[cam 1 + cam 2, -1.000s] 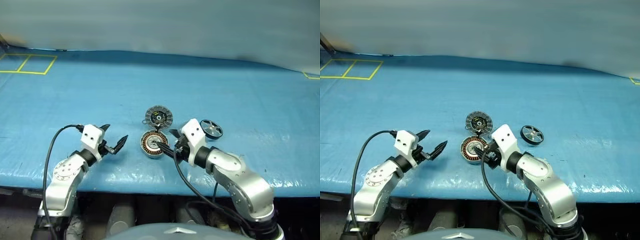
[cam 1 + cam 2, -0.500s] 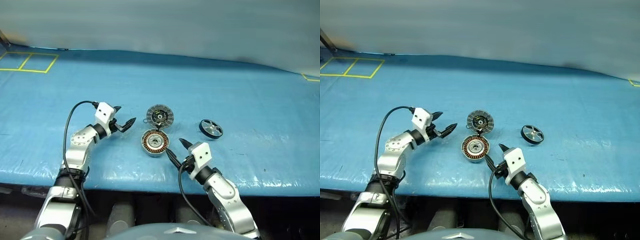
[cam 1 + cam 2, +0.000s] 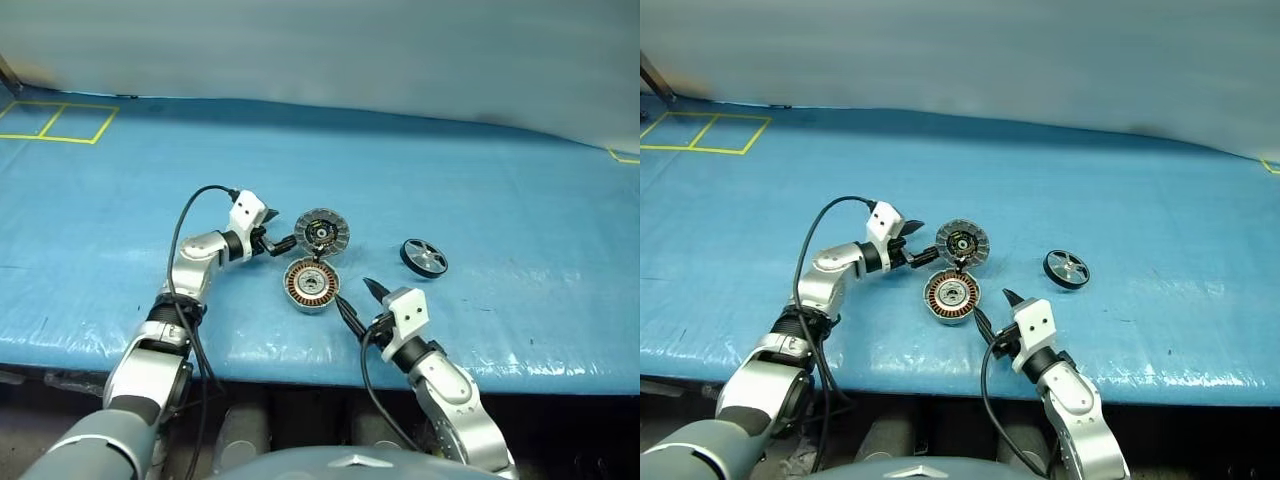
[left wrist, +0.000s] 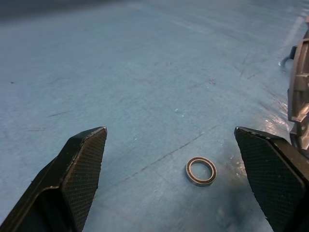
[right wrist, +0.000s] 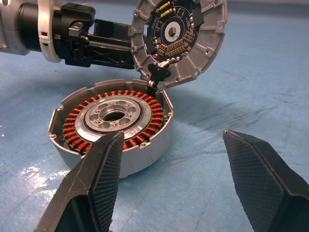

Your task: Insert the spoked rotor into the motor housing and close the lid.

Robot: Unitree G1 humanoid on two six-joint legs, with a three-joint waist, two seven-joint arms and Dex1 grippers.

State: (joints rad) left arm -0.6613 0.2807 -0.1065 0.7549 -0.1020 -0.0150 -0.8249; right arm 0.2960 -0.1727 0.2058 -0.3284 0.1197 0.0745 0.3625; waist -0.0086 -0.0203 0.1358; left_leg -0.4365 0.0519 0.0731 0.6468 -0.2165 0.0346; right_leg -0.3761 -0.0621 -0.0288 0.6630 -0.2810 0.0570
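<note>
The blue counter [image 3: 480,190] carries the parts near the middle of its front edge. The housing [image 3: 311,286] sits open, copper windings up, with the lid [image 3: 320,232] standing tilted at its far rim, joined there, segmented inner face toward the front. The rotor [image 3: 424,257] lies apart, toward the counter's right side, held by nothing.

The left end effector [image 3: 280,240] reaches in from the left, its fingers spread wide and empty, its tips just beside the lid's left edge; whether they touch cannot be told. The right end effector [image 3: 358,298] hovers at the front edge just right of the housing, its fingers apart and empty, pointing at the housing. A small ring [image 4: 201,171] lies on the counter between the left fingers.
</note>
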